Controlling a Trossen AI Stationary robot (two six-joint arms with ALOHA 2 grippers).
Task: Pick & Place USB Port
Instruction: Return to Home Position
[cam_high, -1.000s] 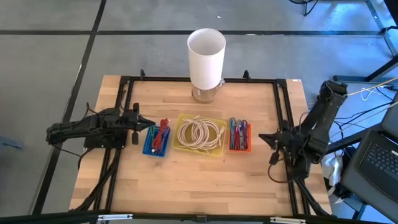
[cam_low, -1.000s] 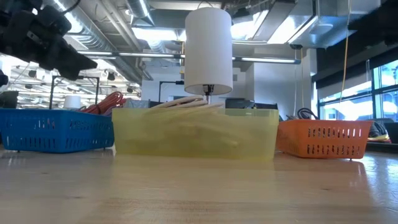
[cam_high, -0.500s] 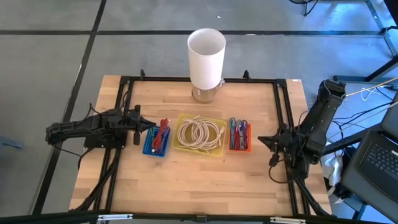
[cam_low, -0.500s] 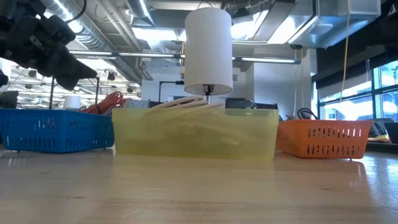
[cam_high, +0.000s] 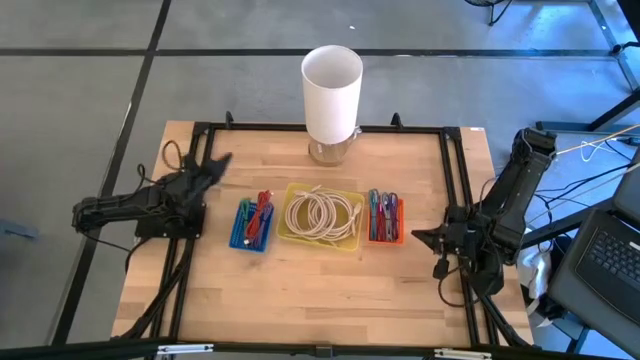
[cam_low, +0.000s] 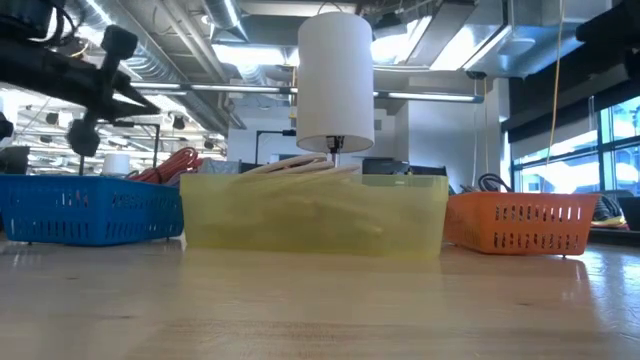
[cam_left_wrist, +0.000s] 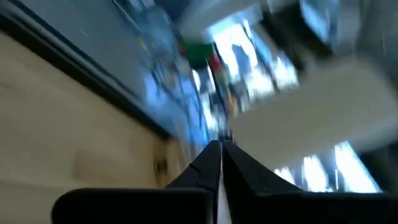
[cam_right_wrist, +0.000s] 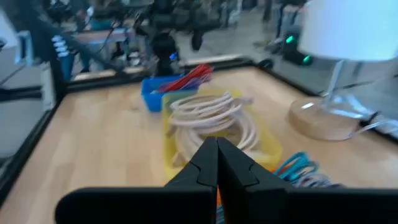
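Observation:
Three small baskets stand in a row mid-table. The blue basket (cam_high: 250, 226) holds red and green cables. The yellow basket (cam_high: 322, 216) holds coiled white cables (cam_right_wrist: 208, 115). The orange basket (cam_high: 384, 219) holds coloured cables. My left gripper (cam_high: 218, 160) is shut and empty, left of the blue basket, slanting toward the table's far edge; in the low view it is raised above the blue basket (cam_low: 90, 208). My right gripper (cam_high: 417, 237) is shut and empty, just right of the orange basket, pointing at the row.
A white lamp (cam_high: 332, 82) stands on its round wooden base (cam_high: 332, 152) at the far edge, behind the yellow basket. A black frame (cam_high: 300, 128) borders the table. Bare wood lies on the near side of the baskets. A laptop (cam_high: 610, 255) sits off the right edge.
My left gripper has swung away from the blue basket, turning from pointing right to slanting toward the far edge, and has stayed shut. My right gripper has shifted slightly toward the near edge. The baskets have not moved.

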